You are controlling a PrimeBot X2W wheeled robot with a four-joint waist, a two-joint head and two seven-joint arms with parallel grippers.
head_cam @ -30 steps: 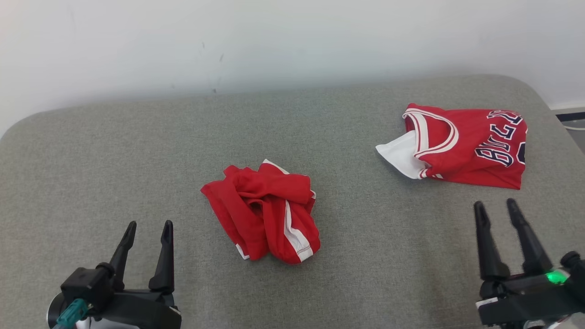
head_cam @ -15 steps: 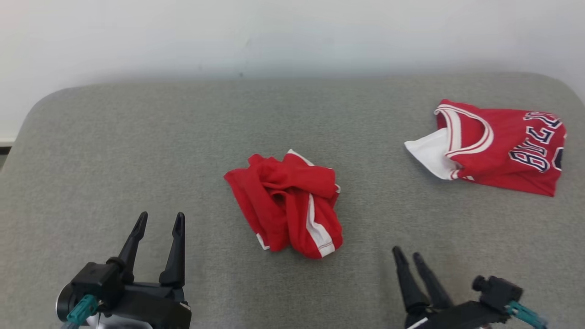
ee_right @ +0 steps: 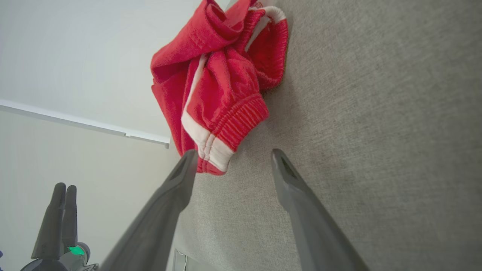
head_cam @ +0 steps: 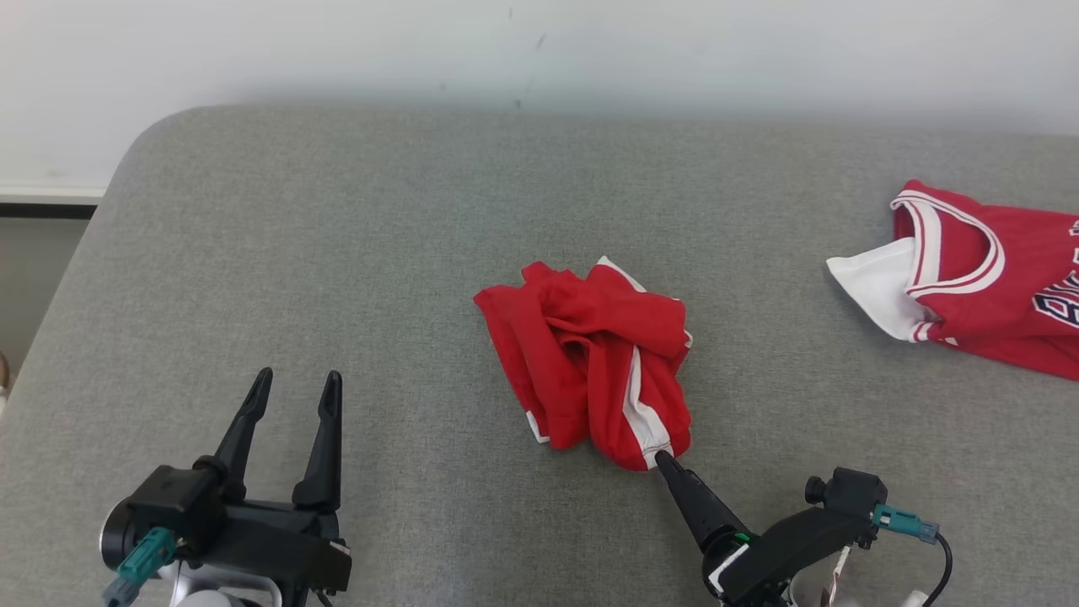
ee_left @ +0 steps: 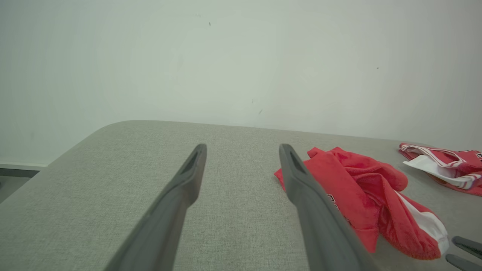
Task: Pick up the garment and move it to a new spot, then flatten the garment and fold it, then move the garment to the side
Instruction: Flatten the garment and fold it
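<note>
Right claw [head_cam: 661, 459] has swung in from the lower right over the last second, and its tips now sit at the near hem of the shorts [head_cam: 590, 362]. Head camera has panned too, so the drift of everything else across that view isn't real motion.

Shorts: crumpled red heap with a white side stripe, lying mid-cushion [head_cam: 337, 253], not lifted.

From the head, the right fingers line up one behind the other. Tip is touching or just short of the white-banded cuff, can't tell which. Right wrist view settles the opening: right claw [ee_right: 233, 154] is spread wide with nothing between the fingers. Cuff is just beyond the tip of the finger on that view's left.

Left claw [head_cam: 298, 379] sits at lower left, well apart from the shorts, fingers parted, holding nothing. Its own wrist view shows the left claw [ee_left: 243, 148] the same way, shorts off to the right of its fingers.

Red jersey [head_cam: 986, 278] with white trim lies at the cushion's far right, well apart from the shorts. White wall [head_cam: 539, 51] behind.
</note>
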